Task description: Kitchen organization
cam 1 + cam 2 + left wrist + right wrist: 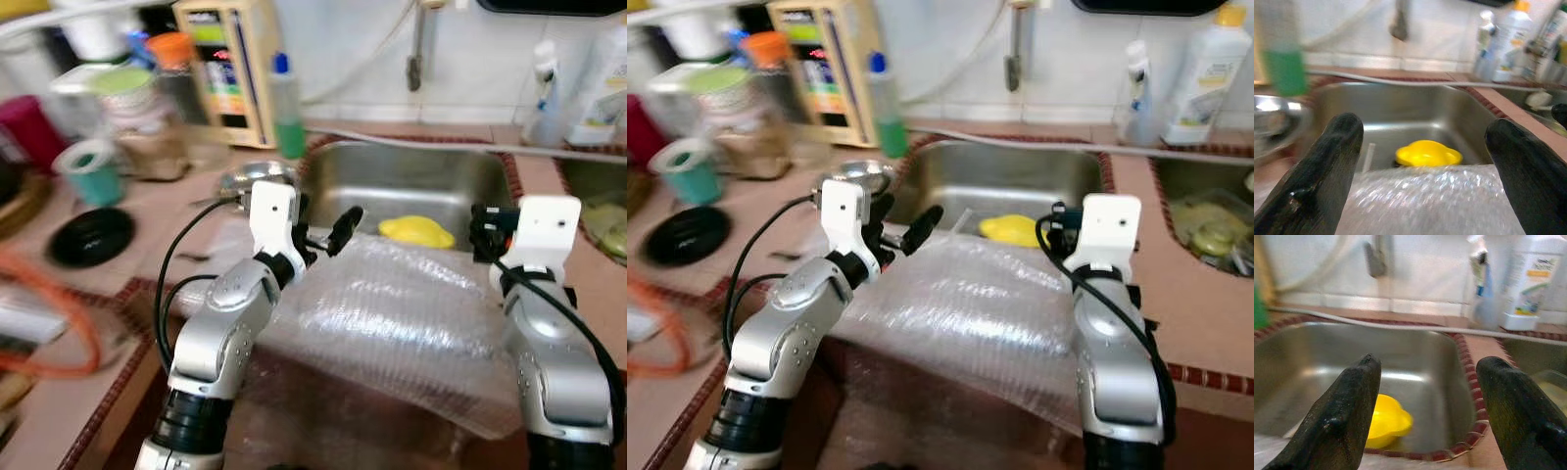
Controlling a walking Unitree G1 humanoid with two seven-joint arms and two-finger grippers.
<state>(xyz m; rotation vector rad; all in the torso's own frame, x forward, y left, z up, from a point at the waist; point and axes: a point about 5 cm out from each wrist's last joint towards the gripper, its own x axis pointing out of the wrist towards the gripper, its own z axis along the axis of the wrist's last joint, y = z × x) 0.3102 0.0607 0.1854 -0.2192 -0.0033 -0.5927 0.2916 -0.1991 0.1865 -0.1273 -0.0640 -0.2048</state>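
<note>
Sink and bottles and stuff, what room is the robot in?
Most likely a home kitchen: a steel sink set in a countertop, a yellow dish inside it, and cleaning bottles along the wall.

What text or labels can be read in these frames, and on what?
None legible.
Beige box: coloured panel print, too blurred.
White bottle: label with yellow band, print too blurred.
Spray bottle: label too blurred.
Green bottle: no text visible.
</note>
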